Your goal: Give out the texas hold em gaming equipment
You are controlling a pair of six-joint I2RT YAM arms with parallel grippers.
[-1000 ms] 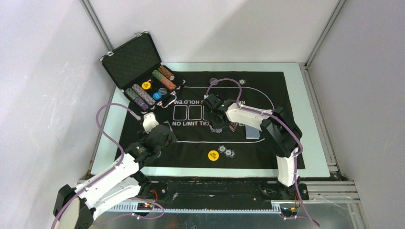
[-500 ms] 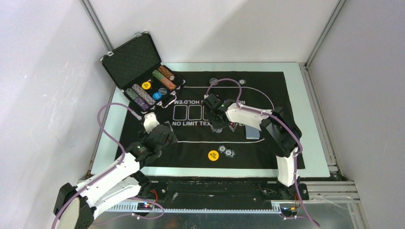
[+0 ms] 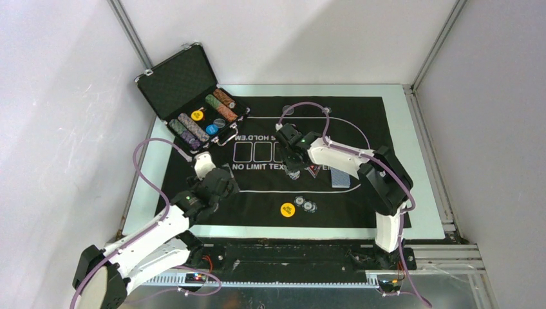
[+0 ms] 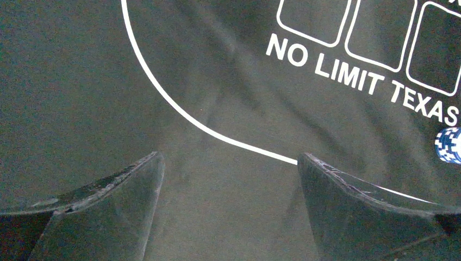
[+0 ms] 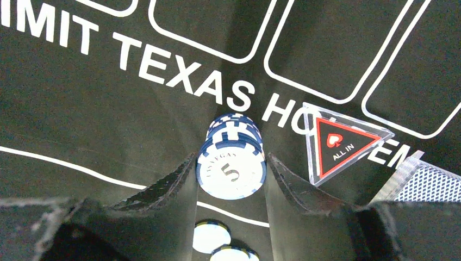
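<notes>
blue-and-white chip stack (image 5: 231, 168), top one marked 5, stands upright mid-scene, pinched in the right gripper (image 5: 231, 182); red-black ALL IN triangle (image 5: 340, 142) lies flat just right of it; blue-backed cards (image 3: 341, 178) further right; yellow disc (image 3: 287, 209) and pale chips (image 3: 304, 205) lie nearer; rows of chips (image 3: 206, 116) sit in the open case (image 3: 177, 80) far left

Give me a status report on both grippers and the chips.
Left gripper open, empty over mat. Right gripper shut on chip stack. All-in marker close beside the stack.
</notes>
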